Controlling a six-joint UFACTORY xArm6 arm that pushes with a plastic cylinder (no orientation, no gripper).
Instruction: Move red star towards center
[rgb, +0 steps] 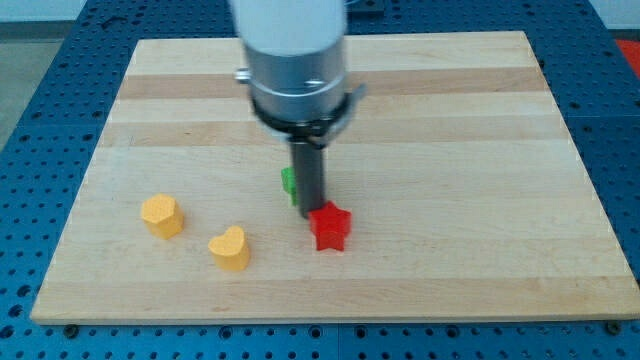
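Note:
The red star (329, 226) lies on the wooden board (450, 150), a little below the board's middle. My tip (309, 208) stands right at the star's upper-left edge and seems to touch it. A green block (288, 182) sits just left of the rod and is mostly hidden behind it, so its shape cannot be made out.
A yellow block (161, 215), roughly hexagonal, lies at the lower left. A yellow heart (230, 248) lies to its right, near the board's bottom edge. The arm's grey body (296, 60) hangs over the board's top middle. Blue perforated table surrounds the board.

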